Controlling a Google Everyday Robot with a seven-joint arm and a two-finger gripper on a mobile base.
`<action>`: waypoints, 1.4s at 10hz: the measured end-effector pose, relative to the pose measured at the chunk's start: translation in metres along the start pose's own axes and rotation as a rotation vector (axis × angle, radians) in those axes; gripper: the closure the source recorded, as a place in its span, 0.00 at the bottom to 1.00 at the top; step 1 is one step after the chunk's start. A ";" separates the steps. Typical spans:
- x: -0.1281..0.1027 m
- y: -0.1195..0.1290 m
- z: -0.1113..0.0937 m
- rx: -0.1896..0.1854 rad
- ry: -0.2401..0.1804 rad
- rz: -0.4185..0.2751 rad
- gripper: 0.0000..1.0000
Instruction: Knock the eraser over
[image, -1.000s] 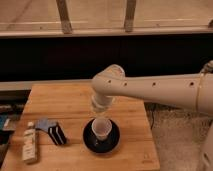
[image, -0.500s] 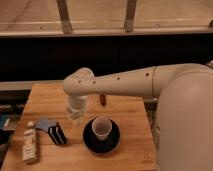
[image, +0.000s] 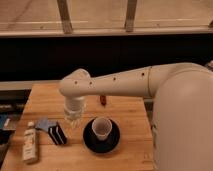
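Observation:
The eraser (image: 57, 134) is a small black block with thin pale stripes, lying on the wooden table (image: 125, 112) at the front left. My gripper (image: 73, 120) hangs down from the white arm's wrist (image: 75, 95), just right of and slightly behind the eraser. It does not touch the eraser. The arm reaches in from the right and covers part of the table's middle.
A white tube with a yellowish label (image: 30, 143) lies left of the eraser. A pale blue-grey piece (image: 43, 124) sits against the eraser's left. A white cup (image: 102, 128) stands on a black plate (image: 90, 142). A small red-brown object (image: 102, 100) lies behind.
The arm has swung left across the table, from above the cup to beside the eraser. The cup, plate, tube and eraser have not visibly moved.

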 end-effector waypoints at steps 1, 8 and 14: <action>0.000 0.001 0.001 -0.004 0.004 -0.002 1.00; 0.006 0.036 0.074 -0.160 0.064 -0.093 1.00; -0.069 0.059 0.049 -0.184 0.022 -0.260 1.00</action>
